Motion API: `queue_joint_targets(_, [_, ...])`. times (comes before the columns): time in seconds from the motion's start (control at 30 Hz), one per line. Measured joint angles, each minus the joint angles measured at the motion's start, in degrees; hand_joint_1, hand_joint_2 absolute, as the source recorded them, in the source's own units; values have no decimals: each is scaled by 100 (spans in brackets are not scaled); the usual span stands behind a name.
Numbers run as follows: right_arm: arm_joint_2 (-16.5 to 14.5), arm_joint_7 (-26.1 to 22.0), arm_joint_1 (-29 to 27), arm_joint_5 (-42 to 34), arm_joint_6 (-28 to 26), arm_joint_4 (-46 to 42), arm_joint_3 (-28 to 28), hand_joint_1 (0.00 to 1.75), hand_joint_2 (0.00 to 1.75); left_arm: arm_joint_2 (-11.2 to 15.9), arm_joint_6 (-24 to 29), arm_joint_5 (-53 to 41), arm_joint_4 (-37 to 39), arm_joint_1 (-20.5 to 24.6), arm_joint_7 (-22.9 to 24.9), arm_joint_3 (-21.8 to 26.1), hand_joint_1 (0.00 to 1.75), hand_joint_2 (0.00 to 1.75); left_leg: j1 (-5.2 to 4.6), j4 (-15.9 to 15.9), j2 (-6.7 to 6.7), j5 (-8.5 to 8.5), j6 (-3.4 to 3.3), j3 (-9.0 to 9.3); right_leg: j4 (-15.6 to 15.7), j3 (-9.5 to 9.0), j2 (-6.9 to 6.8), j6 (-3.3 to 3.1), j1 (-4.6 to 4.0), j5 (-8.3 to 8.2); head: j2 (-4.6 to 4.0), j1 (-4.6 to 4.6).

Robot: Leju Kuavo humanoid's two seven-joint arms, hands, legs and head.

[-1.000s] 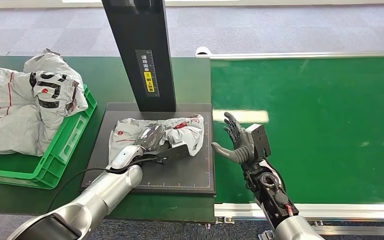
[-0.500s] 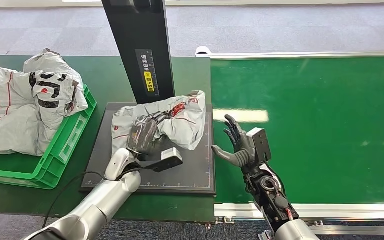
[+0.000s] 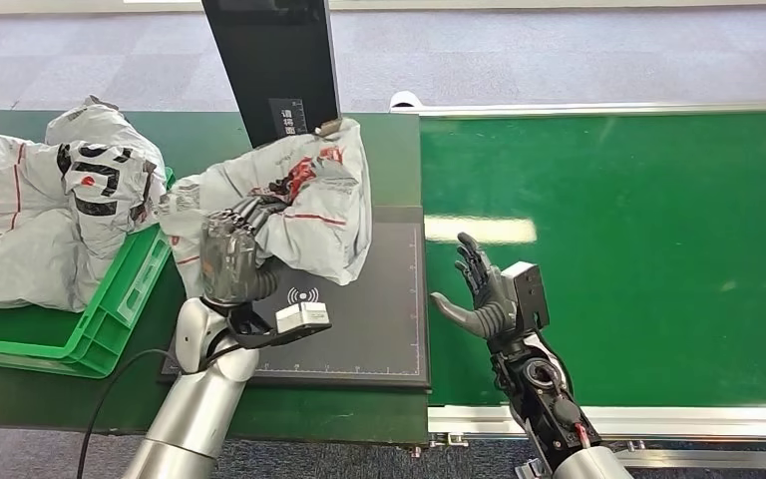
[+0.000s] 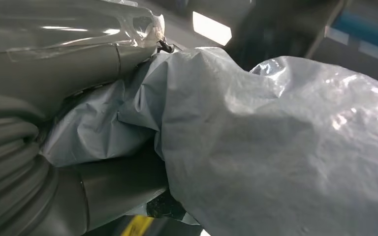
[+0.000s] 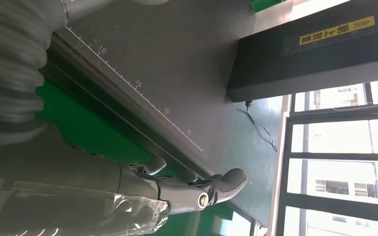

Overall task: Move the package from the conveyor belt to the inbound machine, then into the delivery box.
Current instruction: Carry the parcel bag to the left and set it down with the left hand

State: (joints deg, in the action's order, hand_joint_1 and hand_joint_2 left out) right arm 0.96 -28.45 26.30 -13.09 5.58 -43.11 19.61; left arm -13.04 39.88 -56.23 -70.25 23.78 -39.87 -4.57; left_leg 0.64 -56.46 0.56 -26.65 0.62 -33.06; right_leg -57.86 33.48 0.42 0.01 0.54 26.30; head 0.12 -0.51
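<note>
A crumpled grey plastic package [image 3: 304,200] with red and black print hangs in the air above the left part of the black scanner plate [image 3: 369,319]. My left hand [image 3: 231,254] grips its lower left part, and the grey bag [image 4: 275,147] bulges past that hand's thumb in the left wrist view. My right hand [image 3: 481,294] stands open over the green conveyor belt [image 3: 638,239], just right of the plate's edge, holding nothing. Its fingers [image 5: 197,189] are spread beside the plate's ruled edge.
A green crate [image 3: 110,309] at the left holds several grey printed packages [image 3: 40,210]. The scanner's black post [image 3: 274,60] rises behind the plate, right behind the lifted package. The belt's metal rail [image 3: 658,419] runs along the front.
My left hand has lifted the package off the scanner plate and carried it up and to the left, toward the crate. My right hand has stayed over the belt, drifting slightly nearer.
</note>
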Motion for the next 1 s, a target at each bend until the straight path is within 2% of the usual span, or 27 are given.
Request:
queue_joint_targets(0.2, [31,-7,-40,-25,-37,-39,-11,0,175,-68,3,-266,-1095,-289,-2,82,175,175,0,0,1,-1,0,-4,0,3,-1,0,0,0,1,0])
queue_joint_targets(0.37, [62,-8,-93,-44,-54,-102,-11,0,175,-145,3,-931,-1882,-360,-2,473,175,175,0,0,1,0,0,-3,0,3,-1,0,0,0,1,-1])
queue_joint_targets(0.5, [83,-3,-160,-61,-95,-212,-15,0,175,-149,3,-1043,-2145,-329,-2,819,175,175,1,0,2,0,0,-3,0,3,-1,0,-1,0,-1,-1])
queue_joint_targets(0.63, [114,42,-349,-66,-168,-446,-37,0,175,-77,3,-1379,-2070,-2,84,1494,175,175,1,1,2,1,0,-3,0,4,-1,0,-1,0,0,0])
queue_joint_targets(0.7, [129,80,-438,-57,-195,-571,-51,0,175,50,1,-1899,-1733,300,609,1897,175,175,1,1,2,2,0,-1,0,5,-1,-1,-1,0,1,0])
queue_joint_targets(0.8, [146,160,-538,-26,-234,-741,-78,0,175,471,-9,-2848,-765,831,2261,2244,175,175,4,1,-3,7,5,2,-1,5,1,-3,-4,-2,1,1])
queue_joint_targets(0.87, [155,205,-571,-10,-238,-810,-91,0,175,822,-14,-3125,-50,1157,3112,2294,175,175,7,1,-6,10,8,2,-3,6,3,-6,-7,-5,0,0])
queue_joint_targets(1.0, [155,228,-585,30,-219,-855,-104,0,175,1337,-61,-3180,1067,1608,3951,2246,175,175,8,1,-7,11,10,-1,-4,7,4,-7,-8,-5,0,2])
